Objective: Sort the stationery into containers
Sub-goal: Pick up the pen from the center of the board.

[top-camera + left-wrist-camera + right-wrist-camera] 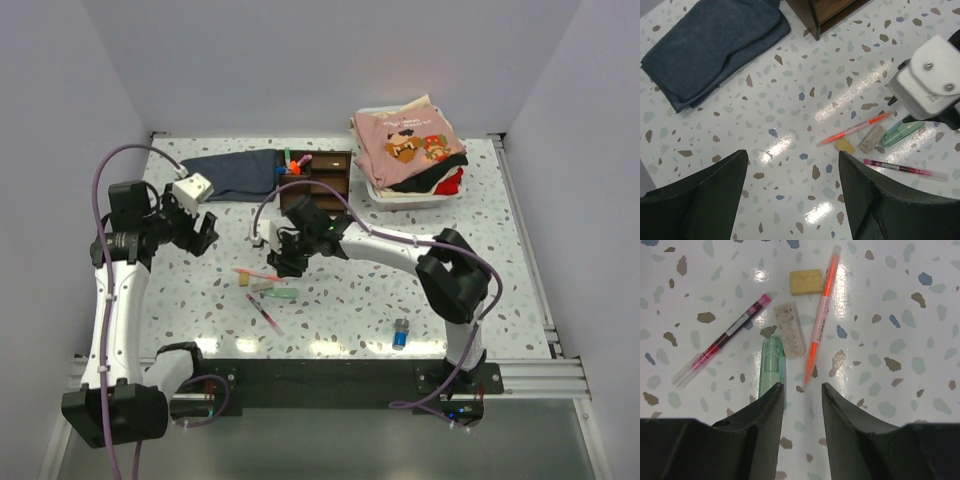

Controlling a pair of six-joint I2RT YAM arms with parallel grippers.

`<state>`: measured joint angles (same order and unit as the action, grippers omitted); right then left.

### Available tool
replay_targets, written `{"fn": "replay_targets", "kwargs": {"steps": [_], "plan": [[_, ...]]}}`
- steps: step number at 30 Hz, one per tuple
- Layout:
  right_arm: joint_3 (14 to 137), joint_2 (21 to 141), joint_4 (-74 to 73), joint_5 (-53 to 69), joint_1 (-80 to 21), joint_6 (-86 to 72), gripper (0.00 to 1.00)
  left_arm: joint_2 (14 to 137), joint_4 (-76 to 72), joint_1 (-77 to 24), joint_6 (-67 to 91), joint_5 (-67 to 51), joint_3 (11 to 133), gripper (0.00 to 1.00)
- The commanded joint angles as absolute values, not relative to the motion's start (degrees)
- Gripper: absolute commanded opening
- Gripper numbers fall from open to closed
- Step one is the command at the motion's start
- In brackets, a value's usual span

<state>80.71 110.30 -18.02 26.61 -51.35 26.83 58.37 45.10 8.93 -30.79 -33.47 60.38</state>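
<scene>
Right gripper (801, 400) beside eraser (772, 365); bottle (400, 333) only overhead

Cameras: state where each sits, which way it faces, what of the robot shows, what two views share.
Top external: above and behind, facing down on the table; left arm and right arm show.
Left wrist: on the left arm, facing down at the cloth; its fingers show.
Right wrist: on the right arm, facing down; its fingers show.
Shared: both wrist views show the orange pen.
</scene>
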Motion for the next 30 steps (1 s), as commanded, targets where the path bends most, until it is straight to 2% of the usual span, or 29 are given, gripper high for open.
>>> {"fn": "replay_targets", "kwargs": {"steps": [1,6,11,30], "plan": [[87.7,114.9,-15.5,23.5,-53.0,24.5,0.39,51.9,40.5,8.9,-21.8,-27.3,59.2,0.77],[93.9,119.8,-15.0,20.4,-54.7,22.9,0.38,46.0,38.1,8.9,-17.8,-19.4,57.9,0.79],[98.7,124.4,-15.2,17.3,-55.9,21.7,0.36,44.7,39.7,9.4,-17.7,-18.7,57.6,0.79],[101.2,131.0,-13.6,8.3,-58.8,20.4,0.39,45.8,35.9,9.4,-17.3,-19.0,55.5,0.79]]}}
